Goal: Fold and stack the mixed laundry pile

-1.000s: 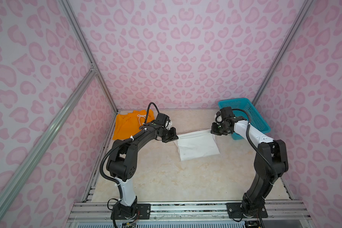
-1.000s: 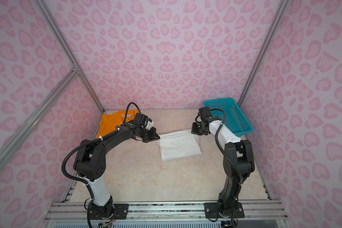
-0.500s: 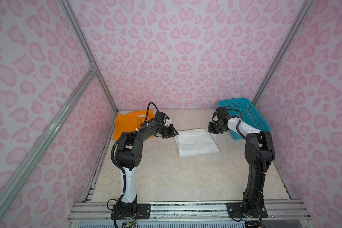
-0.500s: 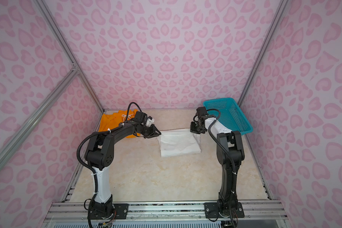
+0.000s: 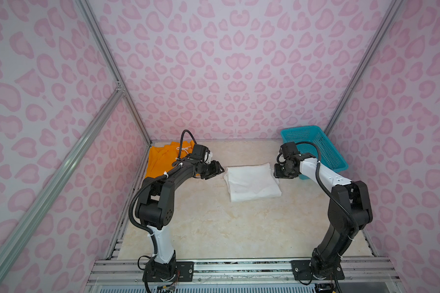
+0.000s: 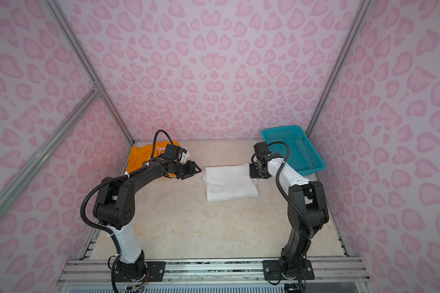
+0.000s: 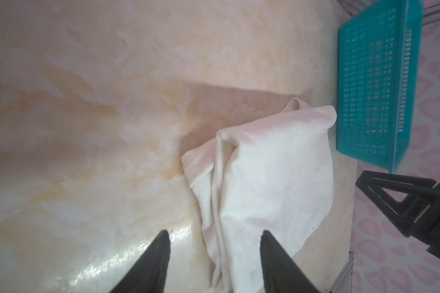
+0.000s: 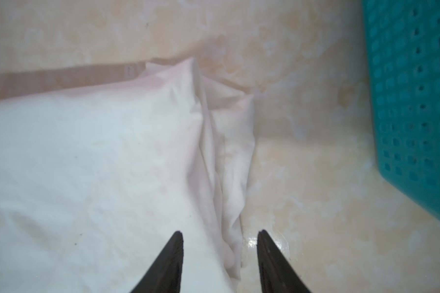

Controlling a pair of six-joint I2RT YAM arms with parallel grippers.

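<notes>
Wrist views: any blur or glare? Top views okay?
Right wrist view: soft throughout, white T-shirt and teal basket blurred, small glare spot on the table. Left wrist view: sharper, glare streak on the table, shadow band beside the T-shirt. Both top views: crisp, evenly lit, dim corners.

The white T-shirt (image 5: 252,183) in front of me lies flat on the tabletop (image 5: 214,228), toward the back. It is folded into a rough rectangle, plain white side up, with its layers showing along the side edges. The bright orange shorts (image 5: 160,158) lie loosely spread in the far corner on my left, white drawstring (image 5: 186,149) on top, well apart from the shirt.
</notes>
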